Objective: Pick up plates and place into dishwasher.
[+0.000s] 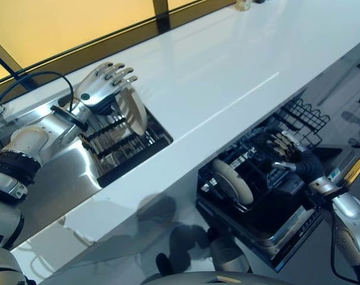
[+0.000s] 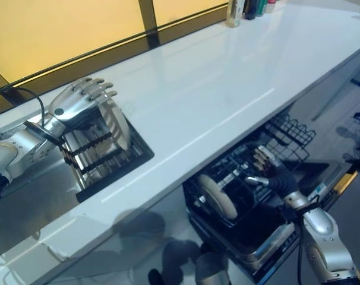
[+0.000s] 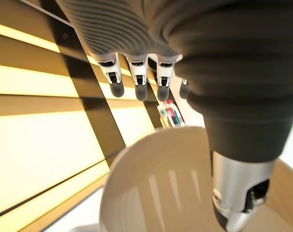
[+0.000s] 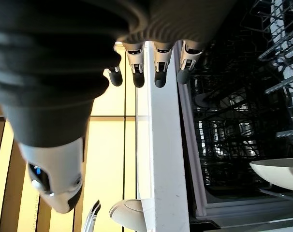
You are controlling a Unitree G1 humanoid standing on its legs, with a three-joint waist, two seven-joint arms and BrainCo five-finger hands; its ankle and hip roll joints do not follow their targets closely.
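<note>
**Plate held on edge at the drying rack; another already racked below**

Left eye view: the left hand (image 1: 103, 88) rests over an upright plate (image 1: 134, 110) in the drying rack (image 1: 123, 142) sunk in the worktop (image 1: 227, 77), fingers (image 1: 122, 73) straight, ready to lift it along its slot.

Right eye view: a second plate (image 2: 217, 196) stands on edge in the dishwasher basket (image 2: 251, 196); the right hand (image 2: 268, 167) hovers beside it, relaxed, holding nothing.

Left wrist view: the plate's rim points upward.

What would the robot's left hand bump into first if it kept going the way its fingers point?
Probably nothing nearby. The left hand, at the cream round plate standing in the dark dish rack, points its straight fingers along the bare white counter toward its far end; depth is unclear.
</note>
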